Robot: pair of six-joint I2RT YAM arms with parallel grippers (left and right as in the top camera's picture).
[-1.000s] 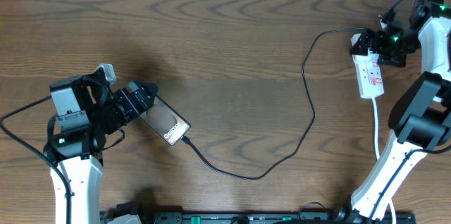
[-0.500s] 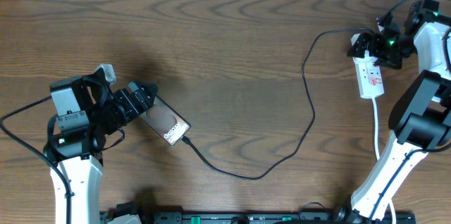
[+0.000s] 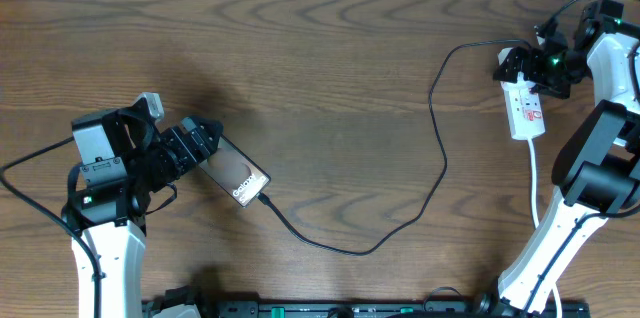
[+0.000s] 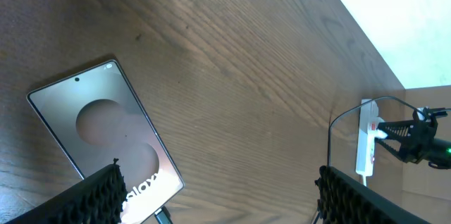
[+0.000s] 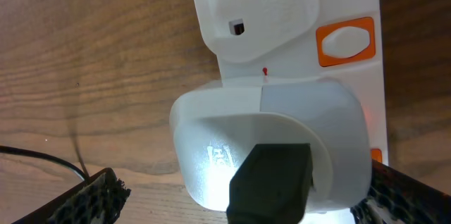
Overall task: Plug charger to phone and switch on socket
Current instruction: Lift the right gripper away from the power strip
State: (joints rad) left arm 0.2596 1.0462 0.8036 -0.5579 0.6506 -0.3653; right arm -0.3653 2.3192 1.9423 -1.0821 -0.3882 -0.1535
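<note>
The phone (image 3: 238, 174) lies flat on the wooden table at the left, with the charger cable (image 3: 440, 163) plugged into its lettered end. My left gripper (image 3: 200, 141) is open at the phone's other end. In the left wrist view the phone (image 4: 106, 129) lies by the left finger of that gripper (image 4: 218, 199). The cable loops across to a white adapter (image 5: 268, 139) seated in the socket strip (image 3: 527, 110). My right gripper (image 5: 239, 199) is open with its fingers either side of the adapter. An orange switch (image 5: 345, 41) sits beside a free outlet.
The strip's white cord (image 3: 535, 178) runs toward the front edge beside my right arm's base. The strip also shows far off in the left wrist view (image 4: 366, 146). A black rail (image 3: 350, 308) lines the table's front edge.
My right wrist shifted slightly over the strip's far end a second ago and has held still since. The left arm, phone and cable have not moved.
</note>
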